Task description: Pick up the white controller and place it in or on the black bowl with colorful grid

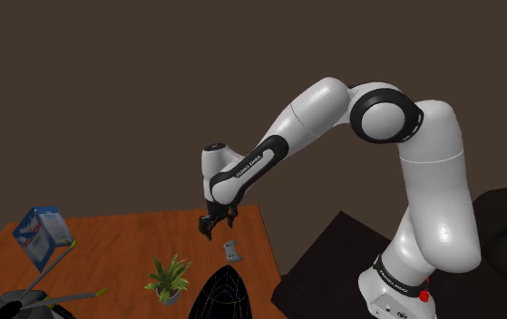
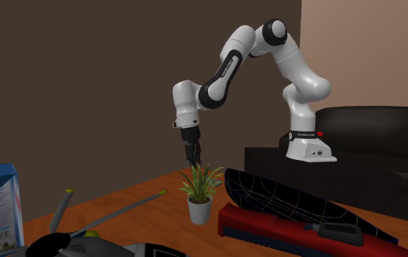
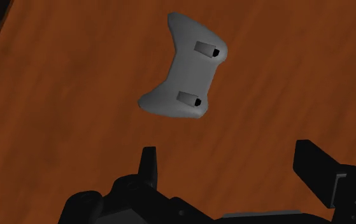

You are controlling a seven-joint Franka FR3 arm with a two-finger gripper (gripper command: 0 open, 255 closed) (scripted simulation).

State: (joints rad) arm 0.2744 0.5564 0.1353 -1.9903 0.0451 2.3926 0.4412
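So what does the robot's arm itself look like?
The arm is glossy white, made of rounded tube-like segments with dark joints. A dark band on the forearm carries white lettering, and a red spot marks the base. The gripper is all black, with two blocky fingers.

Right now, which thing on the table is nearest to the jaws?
The pale grey controller, lying flat just ahead of the open jaws. The potted plant, black bowl and blue carton are farther away.
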